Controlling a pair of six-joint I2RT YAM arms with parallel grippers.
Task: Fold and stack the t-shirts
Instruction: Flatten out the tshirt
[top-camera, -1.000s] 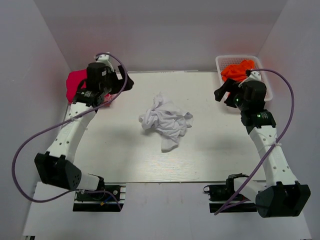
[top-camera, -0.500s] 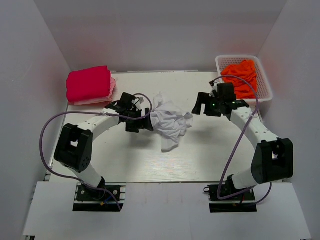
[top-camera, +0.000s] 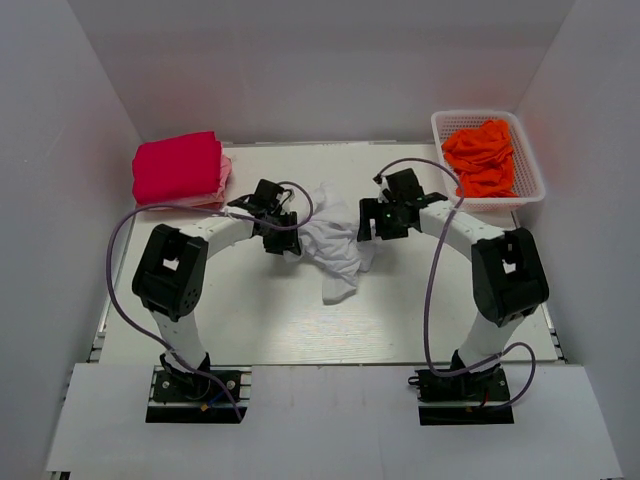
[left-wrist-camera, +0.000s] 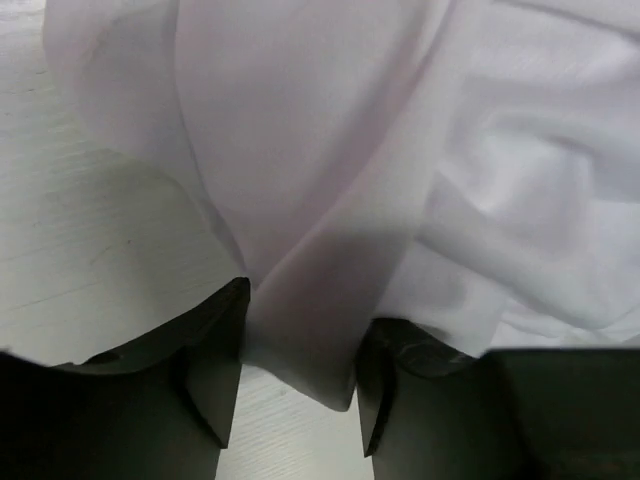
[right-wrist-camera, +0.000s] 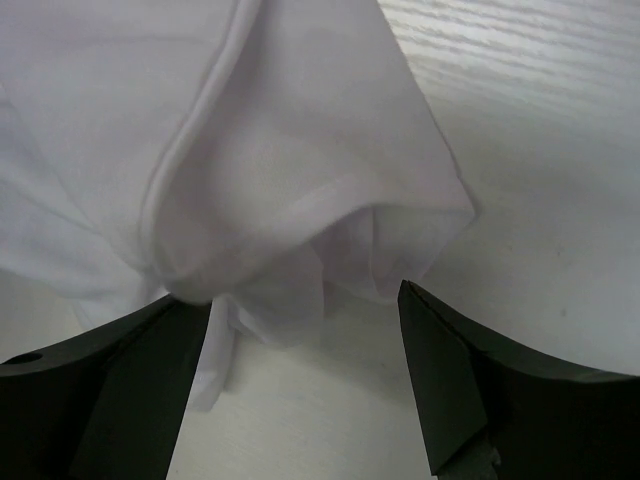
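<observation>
White cloth: the white t-shirt (top-camera: 335, 245) is lying crumpled near the middle of the worktop (top-camera: 430, 310).

Change vs. one second back: the arms are no longer standing at the far corners. The left was hanging over the folded crimson-pink t-shirt (top-camera: 177, 168), the right by the white lattice basket (top-camera: 505, 203) of orange t-shirts (top-camera: 483, 155). Both have come down and inward and are now reaching low across the worktop to opposite sides of the white heap. Pink pile, basket and its load are sitting where they were.

Left wrist view: the left fingers (left-wrist-camera: 212, 380) are pinching a hanging fold of the white t-shirt. The cloth is filling the narrow gap and touching both inner faces.

Right wrist view: the right fingers (right-wrist-camera: 450, 390) are standing spread wide. A bunched, hemmed corner of the shirt is lying between them, brushing the left-hand finger and sitting clear of the other.
</observation>
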